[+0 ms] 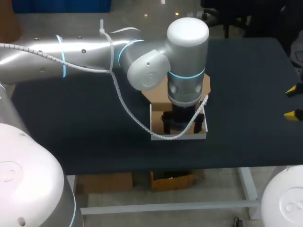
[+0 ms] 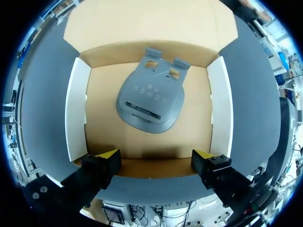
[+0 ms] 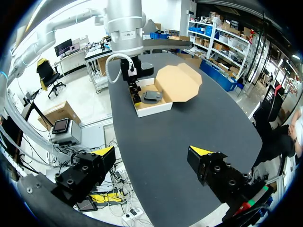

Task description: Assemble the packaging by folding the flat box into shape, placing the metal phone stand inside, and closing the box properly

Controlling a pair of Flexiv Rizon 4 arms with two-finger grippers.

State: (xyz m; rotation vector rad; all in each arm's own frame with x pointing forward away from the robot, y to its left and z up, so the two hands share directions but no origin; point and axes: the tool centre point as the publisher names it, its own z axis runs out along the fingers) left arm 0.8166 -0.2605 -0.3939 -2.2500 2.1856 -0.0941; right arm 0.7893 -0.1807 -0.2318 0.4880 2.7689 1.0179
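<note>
The folded box [image 2: 77, 113] stands open on the black table, with white side walls and a brown floor. Its brown lid [image 2: 151, 23] stands open behind it. The grey metal phone stand [image 2: 150, 97] lies flat on the box floor. My left gripper [image 2: 155, 158] is lowered open into the box by its near wall, its fingers apart from the stand and holding nothing. In the head view the left arm's wrist covers most of the box [image 1: 179, 137]. My right gripper [image 3: 154, 153] is open and empty, far off at the table's right side [image 1: 294, 101], facing the box [image 3: 151, 109].
Bare black table [image 1: 246, 94] surrounds the box on all sides. A white cable [image 1: 123, 101] loops from the left arm down across the box's front wall. The table's front edge runs just below the box.
</note>
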